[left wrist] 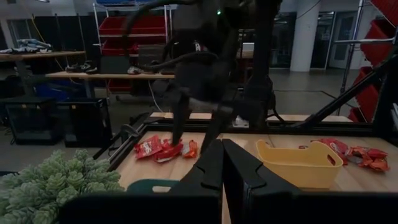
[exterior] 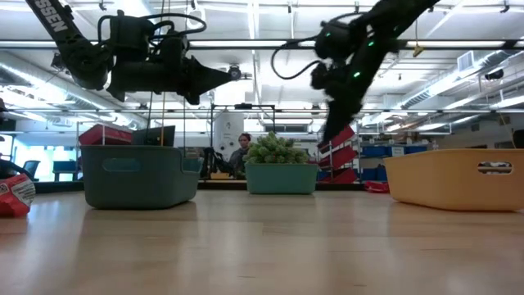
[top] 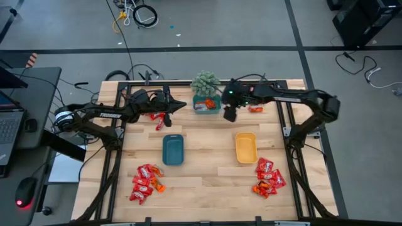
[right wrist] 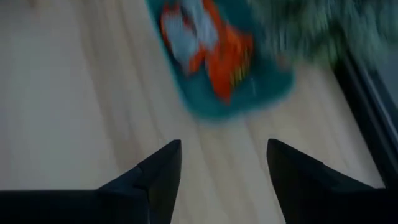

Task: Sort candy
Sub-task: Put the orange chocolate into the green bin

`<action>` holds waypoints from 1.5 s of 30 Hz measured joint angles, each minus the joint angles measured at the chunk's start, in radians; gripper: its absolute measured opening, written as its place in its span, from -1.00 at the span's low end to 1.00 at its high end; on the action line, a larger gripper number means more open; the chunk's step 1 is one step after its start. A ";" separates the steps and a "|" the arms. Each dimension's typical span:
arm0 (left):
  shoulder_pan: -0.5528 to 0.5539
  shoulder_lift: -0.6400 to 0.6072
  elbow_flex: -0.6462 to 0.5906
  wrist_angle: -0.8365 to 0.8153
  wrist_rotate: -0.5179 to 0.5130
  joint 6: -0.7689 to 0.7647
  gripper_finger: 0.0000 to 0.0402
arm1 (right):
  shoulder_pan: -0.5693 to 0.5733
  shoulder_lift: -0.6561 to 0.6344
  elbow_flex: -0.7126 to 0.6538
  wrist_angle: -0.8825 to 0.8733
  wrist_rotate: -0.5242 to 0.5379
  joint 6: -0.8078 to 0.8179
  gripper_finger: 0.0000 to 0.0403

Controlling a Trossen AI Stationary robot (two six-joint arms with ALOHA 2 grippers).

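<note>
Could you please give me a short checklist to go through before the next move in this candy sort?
1. Right end effector open and empty: ok.
2. Candy in the small teal tray beside the potted plant: ok, orange packets lie inside.
3. Left end effector shut; whether it holds candy: no.
4. Blue tray and yellow tray filled: not ok, both look empty from above.
5. Candy remaining: not ok, piles at front left and front right remain unsorted.
</note>
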 joint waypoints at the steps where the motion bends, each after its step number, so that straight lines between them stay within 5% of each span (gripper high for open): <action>1: 0.000 0.000 0.000 0.001 0.000 0.000 -0.97 | -0.006 -0.026 -0.018 -0.031 0.000 0.000 0.08; 12: 0.000 0.000 0.000 0.003 0.000 -0.001 -0.97 | -0.143 -0.144 -0.341 -0.013 0.028 0.025 0.08; 18: 0.000 0.000 0.000 0.003 0.001 -0.001 -0.97 | -0.228 -0.138 -0.416 0.017 0.148 0.045 0.08; 27: 0.000 0.000 0.000 0.006 0.001 0.001 -0.97 | -0.333 -0.138 -0.487 0.103 0.092 0.031 0.00; 32: 0.000 0.000 0.000 0.007 0.001 0.001 -0.97 | -0.358 -0.139 -0.488 0.115 0.033 0.052 -0.21; 40: 0.000 0.000 0.000 0.006 0.001 0.001 -0.97 | -0.342 -0.140 -0.456 0.057 -0.009 0.021 -0.93; 45: 0.000 0.000 0.000 0.006 -0.003 -0.027 -0.97 | -0.288 -0.171 -0.374 -0.019 -0.089 0.026 -0.91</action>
